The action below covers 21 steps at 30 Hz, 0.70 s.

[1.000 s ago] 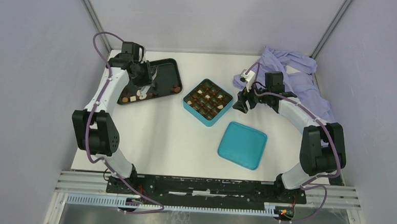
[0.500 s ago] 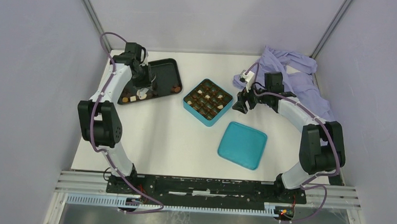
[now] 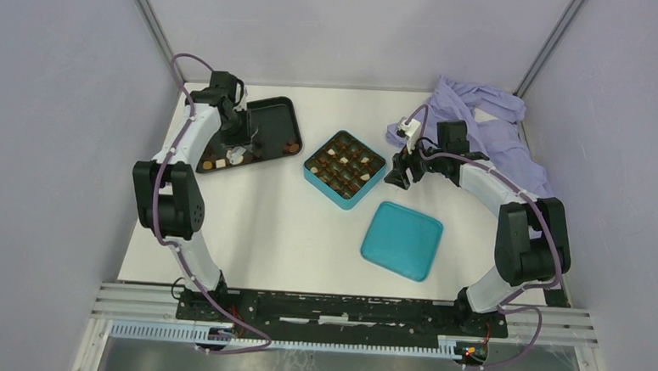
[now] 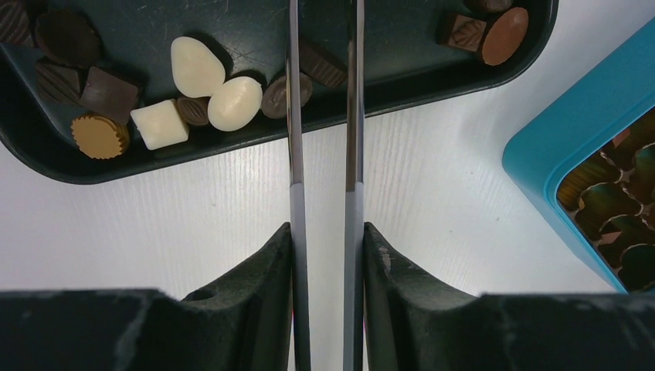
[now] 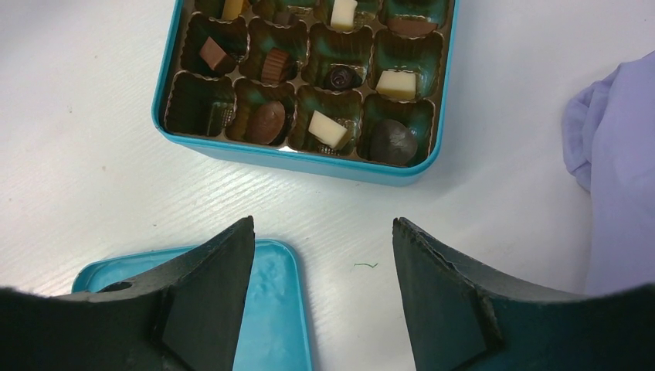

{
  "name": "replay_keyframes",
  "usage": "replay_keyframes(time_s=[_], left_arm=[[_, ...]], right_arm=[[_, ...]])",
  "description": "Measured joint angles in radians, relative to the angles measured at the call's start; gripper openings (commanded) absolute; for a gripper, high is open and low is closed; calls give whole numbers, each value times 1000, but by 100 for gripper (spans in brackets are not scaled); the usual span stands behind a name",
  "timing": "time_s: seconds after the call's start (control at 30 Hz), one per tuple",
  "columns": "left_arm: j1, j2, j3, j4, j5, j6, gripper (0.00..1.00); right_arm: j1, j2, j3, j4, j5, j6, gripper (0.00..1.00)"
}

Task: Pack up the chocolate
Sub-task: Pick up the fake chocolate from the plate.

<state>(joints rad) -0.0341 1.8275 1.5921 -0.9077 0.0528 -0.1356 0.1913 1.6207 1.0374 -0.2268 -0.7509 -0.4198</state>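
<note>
A white table [image 3: 263, 233] stands between plain pale purple walls [image 3: 47, 137]. Two thin metal poles [image 3: 151, 25] run up the back corners. A metal rail [image 3: 133, 298] lies along the near edge. The light is soft.

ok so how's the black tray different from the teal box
The black tray is oblong; the teal box is square. The tray is undivided, its chocolates lying loose at both ends; the box has a brown grid insert with single pieces in cells. The tray sits left of the box in the top view. Both sit open on the white table and hold dark, tan and cream pieces.
</note>
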Motion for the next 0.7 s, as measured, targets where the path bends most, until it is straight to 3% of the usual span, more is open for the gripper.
replay_keyframes(time_s=[0.7], left_arm=[[0,0,4,1,-19,-3,40]], right_arm=[[0,22,6,-6,-10,0,72]])
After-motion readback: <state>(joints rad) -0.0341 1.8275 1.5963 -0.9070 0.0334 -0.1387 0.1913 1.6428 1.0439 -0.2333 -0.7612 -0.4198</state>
